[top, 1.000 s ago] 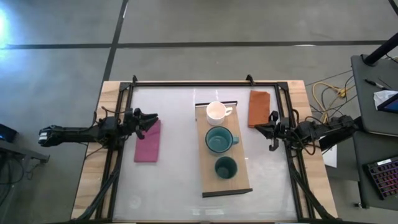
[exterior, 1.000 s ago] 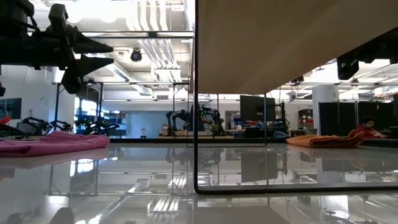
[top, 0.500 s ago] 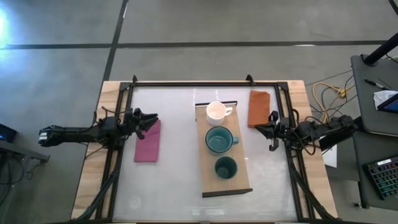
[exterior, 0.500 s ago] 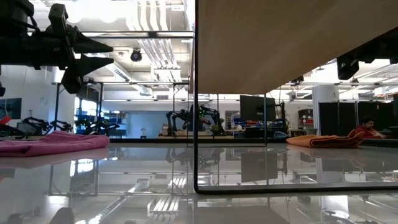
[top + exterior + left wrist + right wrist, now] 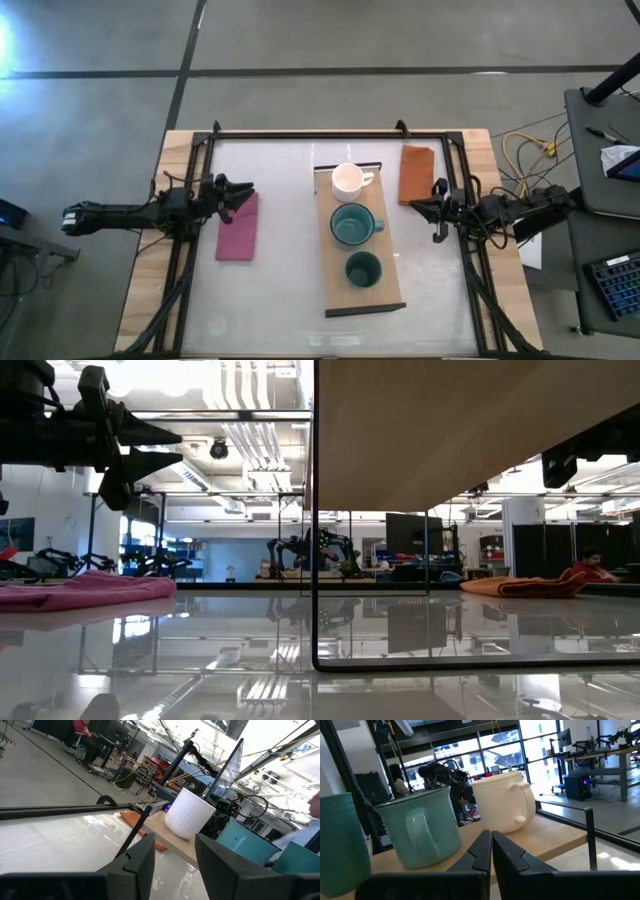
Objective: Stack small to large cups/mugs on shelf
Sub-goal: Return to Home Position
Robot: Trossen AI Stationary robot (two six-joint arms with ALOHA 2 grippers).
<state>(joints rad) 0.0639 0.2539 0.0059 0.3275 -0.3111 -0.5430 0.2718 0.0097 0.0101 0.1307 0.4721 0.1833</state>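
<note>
On the light-wood shelf (image 5: 385, 285) stand three cups in a row, bottoms on the board: the white mug (image 5: 349, 180) at the far end, the teal mug (image 5: 352, 224) in the middle, the dark green tumbler (image 5: 362, 269) at the near end. My left gripper (image 5: 246, 190) is open above the magenta cloth (image 5: 239, 228) at the table's left. My right gripper (image 5: 410, 205) is shut at the table's right, near the orange cloth (image 5: 415, 173). The white mug (image 5: 502, 802) and teal mug (image 5: 420, 832) also show in the right wrist view.
The shelf stands raised on a dark frame (image 5: 315, 610) in the table's middle. A black rail frame (image 5: 300, 134) runs around the table. The magenta cloth lies left of the shelf, the orange cloth at the far right. People sit in the room behind.
</note>
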